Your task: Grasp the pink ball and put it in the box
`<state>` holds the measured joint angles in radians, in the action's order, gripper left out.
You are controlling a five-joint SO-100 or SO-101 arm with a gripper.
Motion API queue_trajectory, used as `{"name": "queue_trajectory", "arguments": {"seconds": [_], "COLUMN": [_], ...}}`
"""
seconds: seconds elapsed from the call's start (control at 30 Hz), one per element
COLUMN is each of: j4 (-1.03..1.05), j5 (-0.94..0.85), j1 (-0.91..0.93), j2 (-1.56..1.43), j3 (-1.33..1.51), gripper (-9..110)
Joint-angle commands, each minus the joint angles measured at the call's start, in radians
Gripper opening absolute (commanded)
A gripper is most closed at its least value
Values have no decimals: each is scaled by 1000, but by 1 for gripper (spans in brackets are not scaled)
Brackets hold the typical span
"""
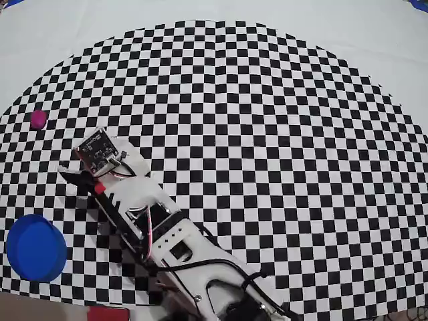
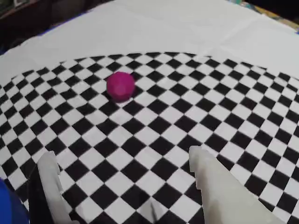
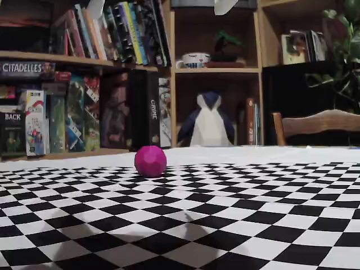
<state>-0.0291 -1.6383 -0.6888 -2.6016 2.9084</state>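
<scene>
Wrist view, nearest: gripper (image 2: 126, 172) open, two white fingers (image 2: 219, 186) spread wide, nothing between them, checkered mat (image 2: 154, 121) below. Blue edge of box (image 2: 7, 205) at bottom left corner. Farther on: pink ball (image 2: 120, 85) resting on mat, apart from gripper, near mat's far edge. Overhead view: arm (image 1: 154, 221) reaches toward upper left; ball (image 1: 38, 119) beyond gripper near left edge; box (image 1: 35, 247) at lower left, well apart from ball. Fixed view: ball (image 3: 150, 161) alone on mat, bookshelves (image 3: 84, 79) behind.

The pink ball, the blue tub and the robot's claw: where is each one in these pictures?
pink ball (image 2: 121, 85): wrist view, middle of its rounded front.
blue tub (image 1: 35, 247): overhead view, middle of its flat blue face.
gripper (image 2: 124, 161): wrist view, open gap midway between the two white fingertips.
</scene>
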Motion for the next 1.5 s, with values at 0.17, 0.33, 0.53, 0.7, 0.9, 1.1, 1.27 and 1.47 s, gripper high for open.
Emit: {"name": "queue_trajectory", "arguments": {"seconds": [0.17,0.33,0.53,0.7,0.9,1.1,1.27,1.47], "j4": [-26,-31,-48,-71,-87,-130,-135,-143], "j5": [-3,2,9,21,48,48,54,64], "j1": [-6,-6,-12,-14,-14,-18,-29,-51], "j2": [129,233,364,466,600,741,847,936], "j3": [-126,-196,-284,-351,-448,-535,-614,-684], "gripper": [33,33,33,33,33,33,33,33]}}
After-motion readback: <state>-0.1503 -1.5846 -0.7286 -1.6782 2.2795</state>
